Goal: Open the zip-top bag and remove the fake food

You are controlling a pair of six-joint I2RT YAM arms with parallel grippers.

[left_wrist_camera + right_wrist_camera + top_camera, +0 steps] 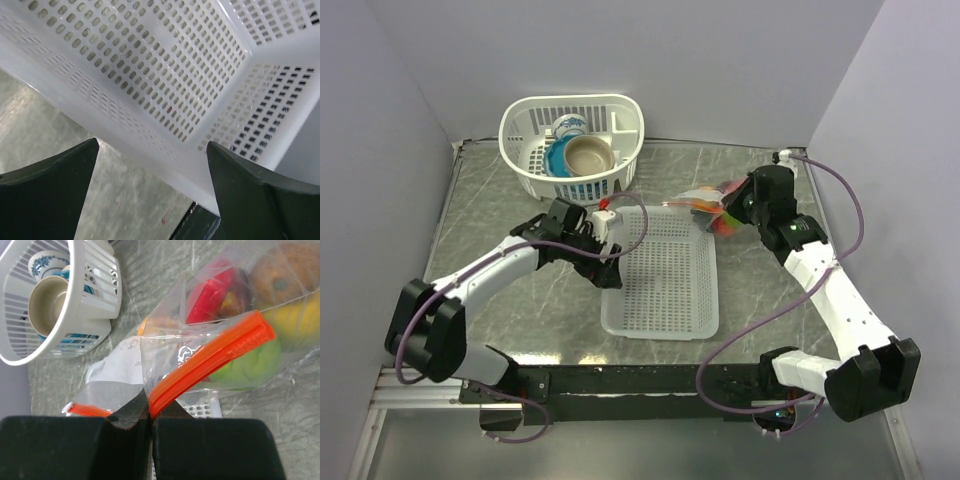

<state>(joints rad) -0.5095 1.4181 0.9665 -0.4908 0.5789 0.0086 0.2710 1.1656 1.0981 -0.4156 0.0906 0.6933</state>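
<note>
Near the far right corner, the right gripper (150,420) pinches the bag's (165,347) strip (215,357), likely anchoring one lip. The left gripper (152,165) hovers spread by the tray (665,280).

We log the zip-top bag (165,355) as clear and crinkled, hanging over the far right corner of the flat white tray (660,275). Its orange zip strip (215,357) runs diagonally; we cannot tell whether it is sealed. The fake food (235,302) inside is a red piece (207,300), a green lime (250,365), a yellow fruit (295,320) and a brownish-orange fruit (282,270).
</note>
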